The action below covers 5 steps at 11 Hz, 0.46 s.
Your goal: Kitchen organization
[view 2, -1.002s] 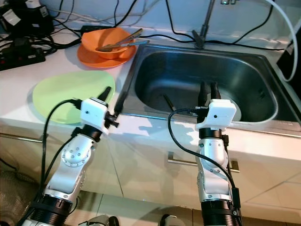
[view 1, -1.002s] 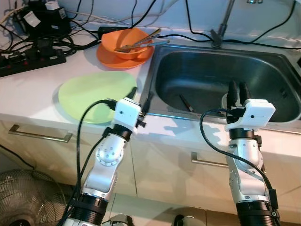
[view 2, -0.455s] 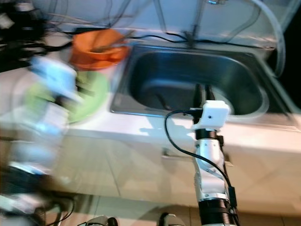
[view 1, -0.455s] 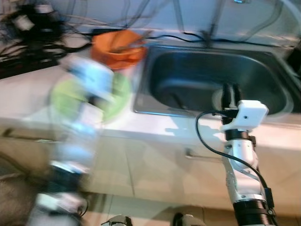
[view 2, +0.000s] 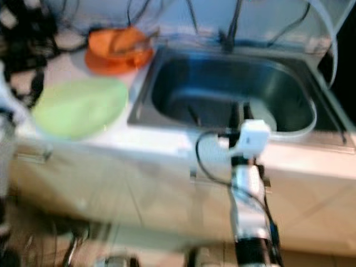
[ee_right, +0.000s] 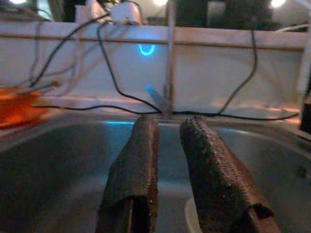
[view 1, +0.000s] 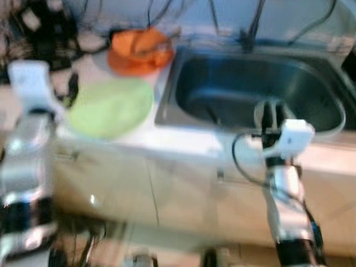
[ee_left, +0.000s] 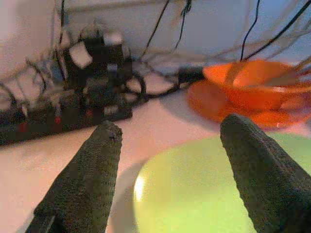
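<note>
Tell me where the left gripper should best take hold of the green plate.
Probably at the rim nearest the left gripper, coming in low from the counter's front-left. The green plate lies flat on the counter, so only its thin edge offers purchase. The fingers are spread wide, one over the plate, one over bare counter, already straddling that edge.

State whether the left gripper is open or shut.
Open: the left gripper has its two fingers spread wide apart, over the green plate.
</note>
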Motion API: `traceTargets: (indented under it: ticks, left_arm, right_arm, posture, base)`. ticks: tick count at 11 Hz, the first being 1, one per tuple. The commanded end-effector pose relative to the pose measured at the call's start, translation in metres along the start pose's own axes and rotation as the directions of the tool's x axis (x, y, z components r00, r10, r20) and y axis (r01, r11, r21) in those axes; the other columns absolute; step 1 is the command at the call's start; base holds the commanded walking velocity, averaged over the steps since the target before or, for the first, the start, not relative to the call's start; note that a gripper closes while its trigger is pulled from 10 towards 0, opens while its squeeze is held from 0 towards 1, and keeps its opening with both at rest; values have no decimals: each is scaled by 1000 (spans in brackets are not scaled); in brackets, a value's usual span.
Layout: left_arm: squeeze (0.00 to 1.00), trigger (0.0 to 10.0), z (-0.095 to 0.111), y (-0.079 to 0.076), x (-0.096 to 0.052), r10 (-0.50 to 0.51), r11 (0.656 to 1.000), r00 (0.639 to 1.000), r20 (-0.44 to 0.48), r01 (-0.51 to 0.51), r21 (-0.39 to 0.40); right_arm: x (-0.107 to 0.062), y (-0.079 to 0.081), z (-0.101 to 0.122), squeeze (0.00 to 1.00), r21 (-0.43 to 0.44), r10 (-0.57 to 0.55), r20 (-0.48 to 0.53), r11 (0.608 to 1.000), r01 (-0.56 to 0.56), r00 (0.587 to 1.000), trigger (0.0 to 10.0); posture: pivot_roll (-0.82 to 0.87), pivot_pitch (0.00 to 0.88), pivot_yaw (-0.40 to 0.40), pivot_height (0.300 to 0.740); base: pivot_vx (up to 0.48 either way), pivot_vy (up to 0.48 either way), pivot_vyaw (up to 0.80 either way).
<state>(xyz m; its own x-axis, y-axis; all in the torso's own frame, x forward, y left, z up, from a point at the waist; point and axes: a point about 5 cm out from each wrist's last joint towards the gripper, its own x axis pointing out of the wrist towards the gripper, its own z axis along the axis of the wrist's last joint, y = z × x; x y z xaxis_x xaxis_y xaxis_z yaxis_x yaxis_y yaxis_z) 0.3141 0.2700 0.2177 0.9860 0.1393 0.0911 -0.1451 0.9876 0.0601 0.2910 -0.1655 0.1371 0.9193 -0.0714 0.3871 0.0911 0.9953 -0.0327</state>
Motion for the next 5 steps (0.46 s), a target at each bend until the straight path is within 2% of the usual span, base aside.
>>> traceTargets:
  ticks: [1,2,3,4,5]
  left_arm:
    - [1000,10000,5,1,-3,-15,1000,1000,2,15,-17]
    - [482,10000,5,-6,-9,-84,996,996,28,83,18]
    - [0,10000,10,-16,-15,-178,980,982,65,171,99]
    - [0,10000,19,-29,-23,-312,929,945,97,282,239]
    - [0,10000,23,-42,-31,-406,881,908,103,359,308]
  right_arm:
    - [0,1,-2,0,5,6,-15,1000,-6,1000,10000]
    - [-1,2,-3,0,6,8,-20,1000,-8,1000,10000]
    - [-1,2,-4,0,6,10,-25,1000,-9,1000,10000]
    - [-1,2,-5,0,7,12,-29,1000,-12,999,10000]
    - [-1,2,-6,0,7,13,-34,1000,-13,999,10000]
  posture:
    - [80,90,27,740]
    - [80,90,27,740]
    - [81,91,27,740]
    - [84,93,28,740]
    - [88,94,27,740]
  base:
    - [0,0,0]
    - [0,0,0]
    - [0,0,0]
    - [0,0,0]
    - [0,0,0]
